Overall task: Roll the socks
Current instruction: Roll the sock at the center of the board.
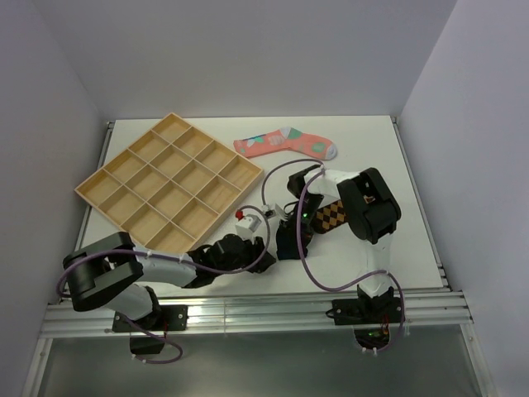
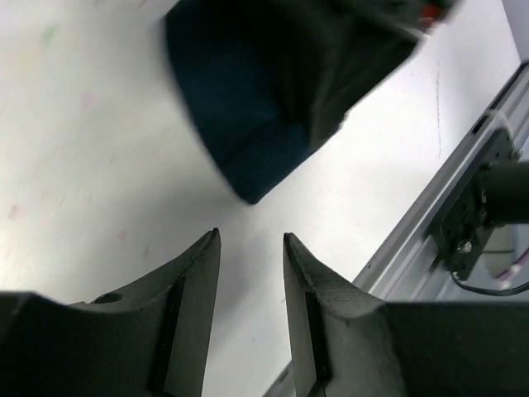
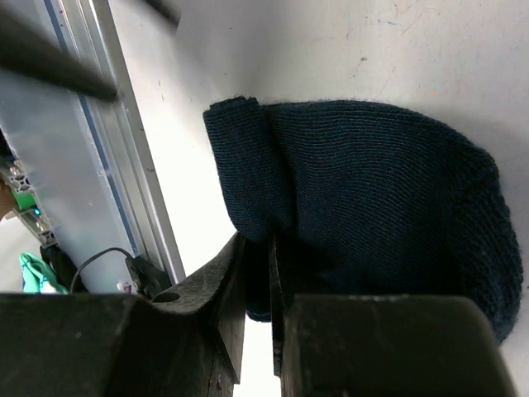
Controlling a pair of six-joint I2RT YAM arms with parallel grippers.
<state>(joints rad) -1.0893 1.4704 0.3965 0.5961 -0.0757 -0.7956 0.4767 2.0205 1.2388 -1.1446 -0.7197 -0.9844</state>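
Nearest the arms, just right of the tray [image 1: 169,178]'s near corner, the left gripper [image 2: 250,236] hangs low over the worktop [image 2: 83,124], jaws apart and empty, just short of the navy sock [image 2: 248,107]. The right gripper [image 3: 256,244] is clamped on that sock's folded edge. To roll it well, the left should probably pin the free end flat while the right turns the fold over, tight and low. Further right of the tray lies the diamond sock [image 1: 328,217]. Beyond the tray's right corner is the pink sock [image 1: 285,145], flat and unrolled.
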